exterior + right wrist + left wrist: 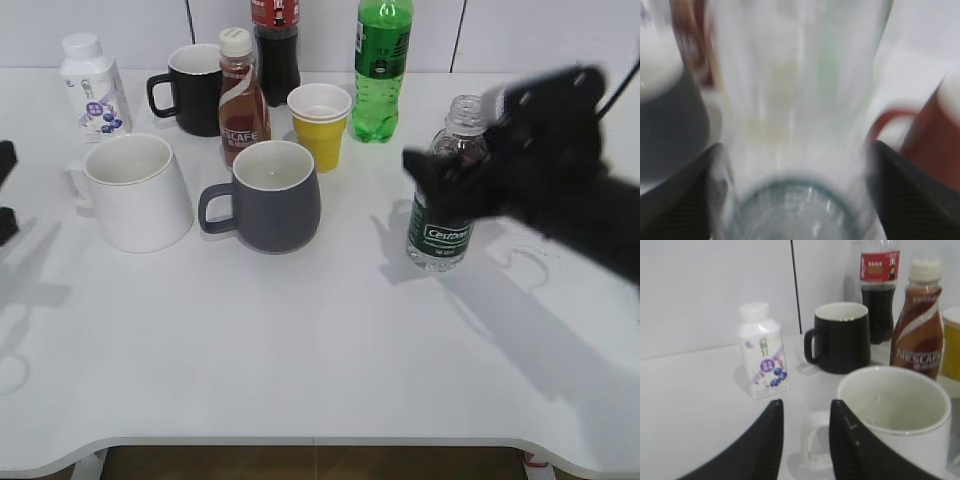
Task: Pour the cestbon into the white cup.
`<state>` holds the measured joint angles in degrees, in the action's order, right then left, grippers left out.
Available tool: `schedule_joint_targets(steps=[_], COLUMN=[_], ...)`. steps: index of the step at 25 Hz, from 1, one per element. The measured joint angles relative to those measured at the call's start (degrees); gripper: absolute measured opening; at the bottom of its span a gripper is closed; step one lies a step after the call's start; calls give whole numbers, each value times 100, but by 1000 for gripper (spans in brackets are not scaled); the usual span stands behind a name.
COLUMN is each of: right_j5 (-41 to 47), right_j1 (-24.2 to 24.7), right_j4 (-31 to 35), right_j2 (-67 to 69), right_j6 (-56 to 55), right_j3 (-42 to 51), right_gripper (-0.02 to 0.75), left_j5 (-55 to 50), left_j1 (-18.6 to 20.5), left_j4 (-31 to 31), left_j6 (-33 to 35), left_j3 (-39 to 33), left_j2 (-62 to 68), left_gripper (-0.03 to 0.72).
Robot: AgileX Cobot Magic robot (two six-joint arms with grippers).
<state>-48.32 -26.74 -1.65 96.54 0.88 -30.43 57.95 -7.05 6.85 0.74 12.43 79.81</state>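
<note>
The cestbon [441,232], a clear ribbed bottle with a dark green label and no cap, is upright at the table's right. My right gripper [452,182] is open around its upper half; the arm is motion-blurred. In the right wrist view the cestbon [795,100] fills the gap between the two dark fingers [797,165]. The white cup [135,190] stands at the left with its handle to the left. My left gripper [807,407] is part open and empty, raised beside the white cup [895,410], its fingertips either side of the handle. It barely shows at the exterior view's left edge [5,190].
A grey mug [270,195] stands right of the white cup. Behind are a small white bottle [92,85], a black mug [195,90], a Nescafe bottle [240,95], a cola bottle [275,50], a yellow paper cup [320,120] and a green soda bottle [382,65].
</note>
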Motion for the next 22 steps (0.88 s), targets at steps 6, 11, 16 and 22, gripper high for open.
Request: schedule_joint_targets(steps=[6,11,16,22], right_j5=[2074,3799,5923,9056], right_j1=[0,0,0,0], right_j4=[0,0,34,51], right_j2=[-1778,-3327,-4981,-6803], right_j6=[4,4,4,4], right_j3=[-175,-204,-230,-232], right_gripper=[650,649,648,648], left_j5=[-3365,-6735,-8626,-10676], left_j1=[0,0,0,0], left_j4=[0,-190,-408,-525], left_j6=[-386,-451,-452,-457], left_j3=[551,1593,2035,2058], left_j2=[-2091,-4027,-5339,-6367], left_gripper=[258,400,622,646])
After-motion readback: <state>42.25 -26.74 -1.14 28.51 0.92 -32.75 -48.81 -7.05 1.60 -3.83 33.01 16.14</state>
